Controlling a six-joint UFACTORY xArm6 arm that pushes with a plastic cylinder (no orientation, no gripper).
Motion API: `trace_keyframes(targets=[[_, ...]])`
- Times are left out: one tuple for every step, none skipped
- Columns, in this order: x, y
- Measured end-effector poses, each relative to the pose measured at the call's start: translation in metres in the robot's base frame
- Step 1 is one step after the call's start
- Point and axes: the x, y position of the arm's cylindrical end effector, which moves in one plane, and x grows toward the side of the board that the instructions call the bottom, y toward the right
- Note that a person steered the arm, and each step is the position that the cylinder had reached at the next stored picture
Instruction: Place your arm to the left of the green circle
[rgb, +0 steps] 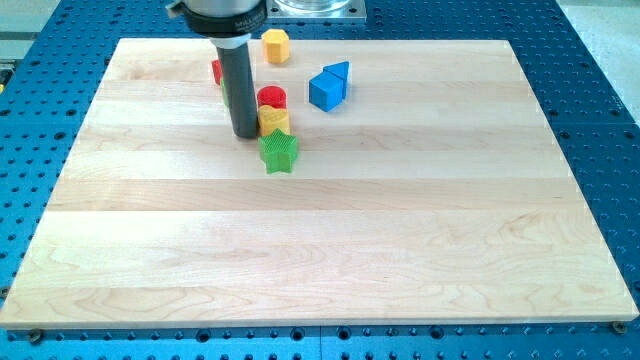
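Observation:
My tip (245, 135) rests on the wooden board (320, 250) in the upper left part of the view. It stands just left of a yellow block (275, 121), which sits below a red cylinder (271, 97). A green star (279, 152) lies just below and right of the tip. A bit of green, likely the green circle, shows at the rod's left edge; the rod hides the rest of it.
A red block (216, 71) peeks out left of the rod. A yellow hexagon (275, 46) sits near the board's top edge. A blue triangle (341, 72) and a blue cube (324, 92) lie together right of the red cylinder.

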Motion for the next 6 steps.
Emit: trace_keyframes(targets=[[0.010,0.018],[0.018,0.014],[0.038,-0.031],[0.060,-0.058],[0.048,-0.065],[-0.014,-0.072]])
